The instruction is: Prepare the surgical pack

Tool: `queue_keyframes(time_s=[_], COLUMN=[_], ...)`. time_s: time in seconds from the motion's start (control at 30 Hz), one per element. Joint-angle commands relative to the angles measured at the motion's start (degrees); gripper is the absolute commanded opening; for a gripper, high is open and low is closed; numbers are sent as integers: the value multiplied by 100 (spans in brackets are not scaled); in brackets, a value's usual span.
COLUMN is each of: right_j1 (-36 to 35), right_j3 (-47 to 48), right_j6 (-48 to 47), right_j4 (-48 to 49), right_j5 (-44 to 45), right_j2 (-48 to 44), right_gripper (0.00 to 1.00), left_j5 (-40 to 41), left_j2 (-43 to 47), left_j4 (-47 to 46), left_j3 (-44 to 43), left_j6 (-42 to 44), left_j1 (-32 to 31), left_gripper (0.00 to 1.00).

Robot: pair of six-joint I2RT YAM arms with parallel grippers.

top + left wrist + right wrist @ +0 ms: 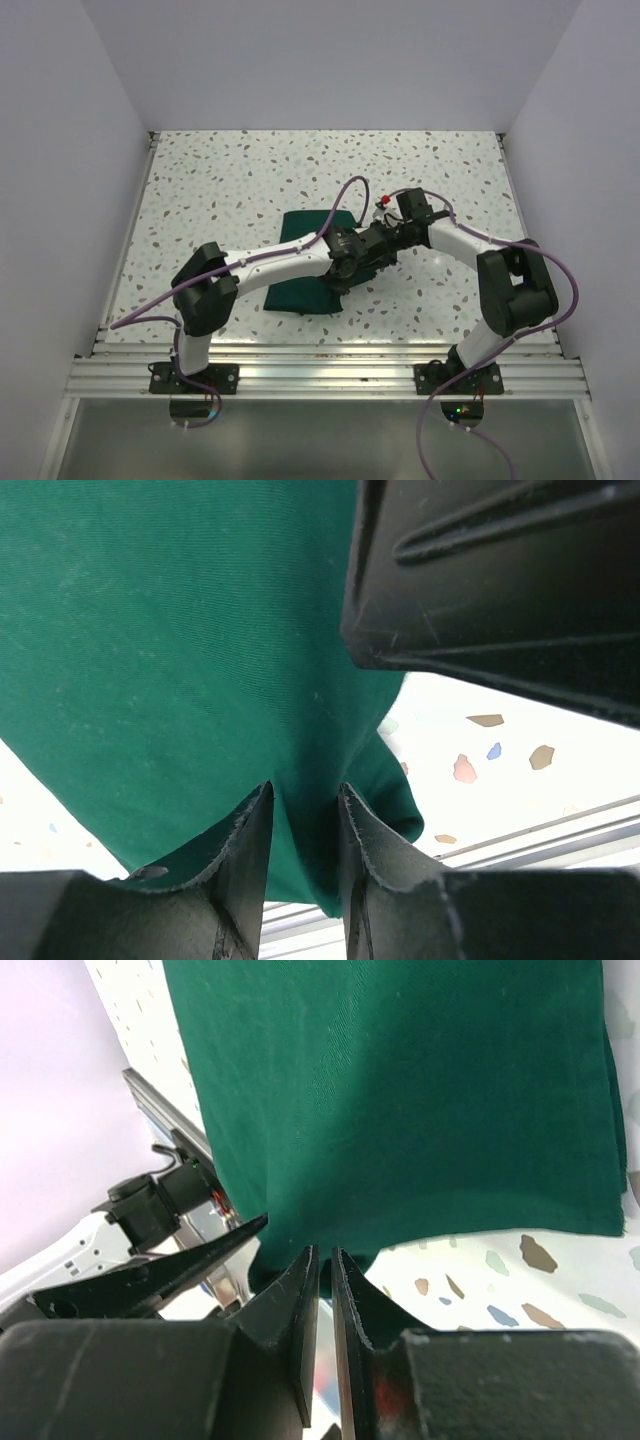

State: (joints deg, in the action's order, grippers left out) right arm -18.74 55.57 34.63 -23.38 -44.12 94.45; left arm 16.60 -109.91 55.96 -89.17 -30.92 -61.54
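Surgical pack [298, 292] lies folded, long axis near-to-far.

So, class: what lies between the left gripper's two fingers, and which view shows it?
A fold of the green drape, not yet pinched in the left gripper. The left wrist view shows it.

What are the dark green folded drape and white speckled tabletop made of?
The dark green folded drape: matte woven cloth, perhaps cotton, by its fine weave and soft creases. The white speckled tabletop: smooth, hard, terrazzo-style stone or laminate, unclear which.
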Motion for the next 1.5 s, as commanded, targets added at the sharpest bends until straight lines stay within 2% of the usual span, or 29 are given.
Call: queue_keyframes(time_s=[0.0, 0.1, 0.23, 0.33, 0.4, 0.47, 0.57, 0.63, 0.77, 0.9, 0.93, 1.03, 1.07, 1.17, 1.4, 1.47], right_j1=[-24, -24, -24, -16, -16, -16, -16, -24, -24, -24, -24, -15, -24, -24, -16, -16], right_j3=[-99, -143, -161, -152, -152, -152, -169, -187, -213, -231, -240, -231, -222, -222, -249, -266], right_j6=[-97, -141, -159, -167, -176, -185, -185, -185, -185, -185, -194, -202, -211, -211, -220, -229], right_j4=[-53, -62, -79, -88, -97, -97, -97, -97, -79, -79, -79, -88, -97, -106, -88, -88], right_j5=[-62, -53, -44, -53, -53, -53, -62, -62, -97, -97, -97, -97, -106, -97, -97, -97], right_j2=[-182, -208, -217, -226, -208, -191, -191, -199, -182, -191, -191, -191, -191, -191, -173, -173], right_gripper=[14, 14, 15, 14, 14, 14, 15, 15, 14, 14, 14, 14, 14, 14, 14, 14], left_j5=[-60, -69, -60, -87, -174, -227, -324, -368, -412, -473, -517, -632, -623, -623, -772, -764], left_j2=[286, 312, 294, 224, 189, 137, 40, -13, -180, -180, -206, -250, -233, -233, -435, -496], left_j4=[-112, -121, -173, -209, -252, -305, -332, -358, -349, -454, -481, -525, -525, -551, -674, -675], left_j3=[109, 162, 198, 163, 163, 145, 75, 57, 5, 39, 48, 40, 48, 57, 57, 40], left_j6=[7, -2, -11, 7, 24, 24, 16, 33, 95, 121, 130, 147, 121, 121, 156, 165], left_j1=[19, 28, 54, 63, 63, 63, 63, 63, 63, 80, 89, 98, 98, 98, 98, 98], left_gripper=[35, 33, 20, 19, 26, 28, 43, 43, 24, 18, 18, 30, 38, 45, 46, 43])
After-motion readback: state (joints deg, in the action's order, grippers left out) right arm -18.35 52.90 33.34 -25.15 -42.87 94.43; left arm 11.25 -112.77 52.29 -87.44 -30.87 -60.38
